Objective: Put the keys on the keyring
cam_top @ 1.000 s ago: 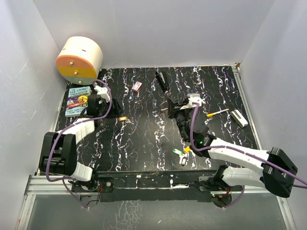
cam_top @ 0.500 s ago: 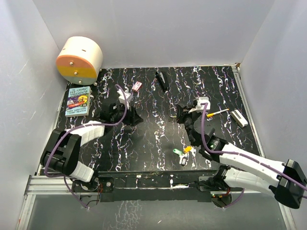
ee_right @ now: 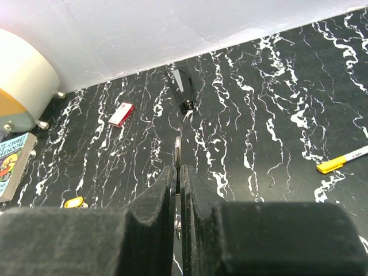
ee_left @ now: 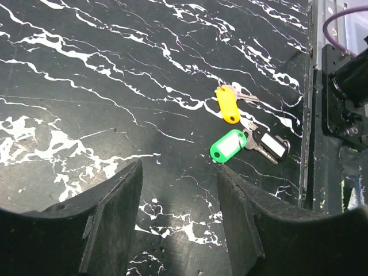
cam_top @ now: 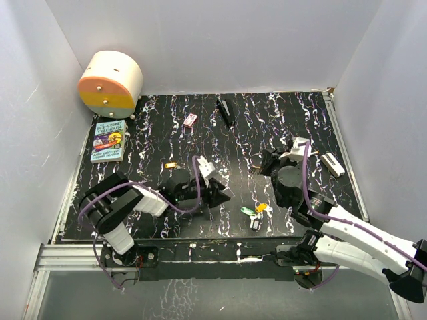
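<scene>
**Keys** point(cam_top: 253, 213): three, small, with plastic tags.
- Tags: one green point(ee_left: 227, 145), one yellow-orange point(ee_left: 227, 105), one white in a dark frame point(ee_left: 272, 146).
- They lie in a loose cluster on the black marbled table point(cam_top: 167, 133), near its front edge and right of centre.
- Only the left wrist view shows the tag shapes and the short metal blades. From overhead they are no more than coloured specks.

**Keyring** point(ee_right: 177, 150): a thin silver ring.
- It shows clearly only in the right wrist view, edge-on and upright.
- From overhead it is a faint loop at the fingertips, and nothing hanging from it can be made out.

**Right gripper** point(ee_right: 178, 172): clamped shut on the keyring.
- It is raised over the table behind the keys, apart from them.

**Left gripper** point(ee_left: 178, 172): jaws partly open with nothing between them, low over the table.
- The keys lie just ahead of its fingertips.
- The green tag is nearest, close beyond one finger and not touching it.

**Other items on the table**
- Back of the table: a small red-and-white box point(ee_right: 121, 114) and a black stapler point(ee_right: 184, 92).
- Right side: a yellow pen point(ee_right: 342, 160).
- Left of centre: a small yellow object point(cam_top: 171, 165).
- Far left: a book point(cam_top: 109, 141), with a round white-and-orange drum point(cam_top: 110, 83) behind it.
</scene>
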Robot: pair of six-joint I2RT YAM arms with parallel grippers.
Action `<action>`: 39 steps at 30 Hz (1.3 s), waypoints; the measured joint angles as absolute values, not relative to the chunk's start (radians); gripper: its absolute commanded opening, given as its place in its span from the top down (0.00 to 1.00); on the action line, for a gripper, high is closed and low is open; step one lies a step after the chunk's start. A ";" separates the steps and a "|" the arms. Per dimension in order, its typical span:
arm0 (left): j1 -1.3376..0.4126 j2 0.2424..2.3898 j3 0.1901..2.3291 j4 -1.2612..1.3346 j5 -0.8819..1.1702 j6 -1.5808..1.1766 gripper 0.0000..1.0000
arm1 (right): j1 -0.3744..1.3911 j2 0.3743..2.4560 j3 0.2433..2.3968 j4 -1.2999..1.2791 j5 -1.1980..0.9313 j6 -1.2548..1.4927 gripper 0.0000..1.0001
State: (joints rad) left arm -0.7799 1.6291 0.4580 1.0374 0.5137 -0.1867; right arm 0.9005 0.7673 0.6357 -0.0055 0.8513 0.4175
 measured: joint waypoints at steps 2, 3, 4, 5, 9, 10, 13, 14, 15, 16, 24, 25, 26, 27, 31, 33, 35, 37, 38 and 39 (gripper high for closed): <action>-0.802 1.666 0.427 1.129 0.495 -0.178 0.47 | 0.900 0.767 0.640 -0.031 0.859 0.435 0.92; -0.812 1.683 0.411 1.172 0.483 -0.174 0.47 | 0.900 0.767 0.640 -0.043 0.860 0.446 0.92; -0.823 1.699 0.395 1.216 0.471 -0.168 0.47 | 0.900 0.768 0.640 -0.052 0.860 0.453 0.92; -0.834 1.717 0.383 1.259 0.457 -0.162 0.46 | 0.900 0.768 0.640 -0.060 0.860 0.463 0.92; -0.886 1.821 0.380 1.431 0.416 -0.157 0.46 | 0.900 0.783 0.640 -0.074 0.859 0.490 0.92; -0.898 1.855 0.382 1.472 0.406 -0.156 0.46 | 0.900 0.789 0.640 -0.078 0.858 0.494 0.92; -0.929 1.957 0.395 1.544 0.384 -0.147 0.46 | 0.900 0.802 0.640 -0.084 0.856 0.502 0.92; -0.940 1.991 0.403 1.551 0.376 -0.143 0.46 | 0.900 0.803 0.640 -0.086 0.855 0.503 0.92; -0.950 2.022 0.413 1.568 0.369 -0.137 0.46 | 0.900 0.802 0.640 -0.087 0.854 0.504 0.92; -0.960 2.040 0.425 1.587 0.363 -0.133 0.46 | 0.900 0.801 0.640 -0.087 0.854 0.505 0.92; -1.055 2.082 0.468 1.609 0.298 -0.084 0.46 | 0.900 0.739 0.640 -0.088 0.854 0.508 0.92; -1.065 2.082 0.468 1.609 0.293 -0.076 0.46 | 0.900 0.730 0.640 -0.087 0.854 0.507 0.92; -1.073 2.082 0.468 1.610 0.289 -0.069 0.46 | 0.900 0.723 0.640 -0.087 0.855 0.506 0.92; -1.081 2.082 0.468 1.610 0.283 -0.062 0.46 | 0.900 0.718 0.640 -0.087 0.856 0.503 0.92; -1.103 2.082 0.468 1.613 0.261 -0.042 0.46 | 0.900 0.702 0.639 -0.088 0.858 0.498 0.92; -1.104 2.079 0.463 1.616 0.250 -0.031 0.46 | 0.900 0.688 0.637 -0.088 0.859 0.498 0.92; -1.104 2.075 0.458 1.616 0.244 -0.024 0.46 | 0.900 0.673 0.632 -0.086 0.860 0.498 0.92; -1.104 2.071 0.457 1.616 0.240 -0.019 0.46 | 0.900 0.659 0.625 -0.087 0.862 0.498 0.92; -1.104 2.068 0.457 1.616 0.236 -0.018 0.46 | 0.900 0.654 0.622 -0.089 0.862 0.497 0.92; -1.104 2.065 0.457 1.617 0.234 -0.018 0.46 | 0.900 0.649 0.621 -0.090 0.863 0.496 0.92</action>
